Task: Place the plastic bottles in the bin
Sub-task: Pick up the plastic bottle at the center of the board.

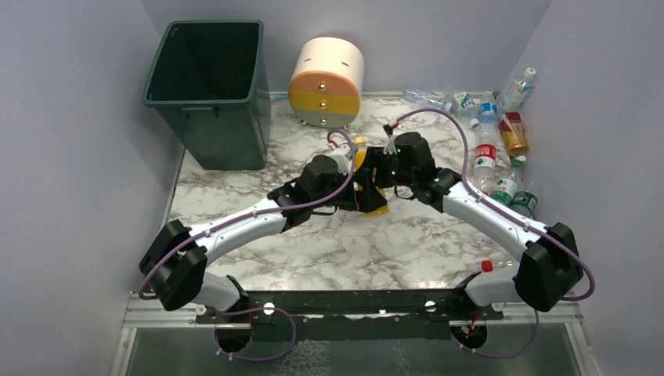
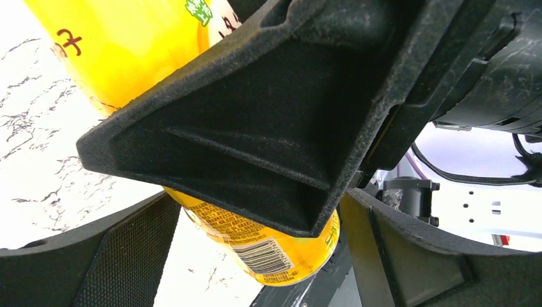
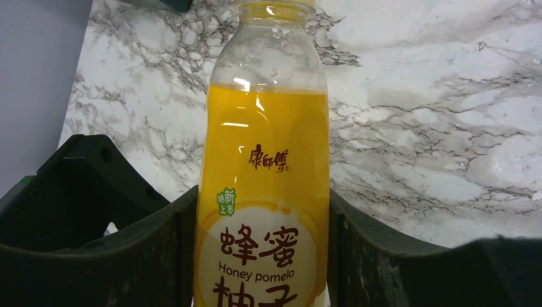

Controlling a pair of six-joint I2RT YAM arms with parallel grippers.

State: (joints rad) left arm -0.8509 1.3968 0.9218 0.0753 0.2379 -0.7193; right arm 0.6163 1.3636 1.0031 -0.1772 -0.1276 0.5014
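Right gripper [image 3: 259,214]: jaws clamped on yellow bottle [image 3: 265,141]. Left gripper [image 2: 259,217]: jaws apart, flanking the same bottle. Step, likely: handover over the worktop [image 1: 337,251]. Next: left closes, right releases, then carry to bin [image 1: 227,133], beyond and left of both jaws.

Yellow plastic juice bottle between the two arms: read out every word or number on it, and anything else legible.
"康師傅": on the yellow plastic juice bottle.
"新上市": its green badge.
"蜂蜜": its white label panel.
"Honey pomelo": same panel.
Characters below: cut off by the frame.
Barcode digits: too small to read.
Heaped clear plastic bottles: labels too small.
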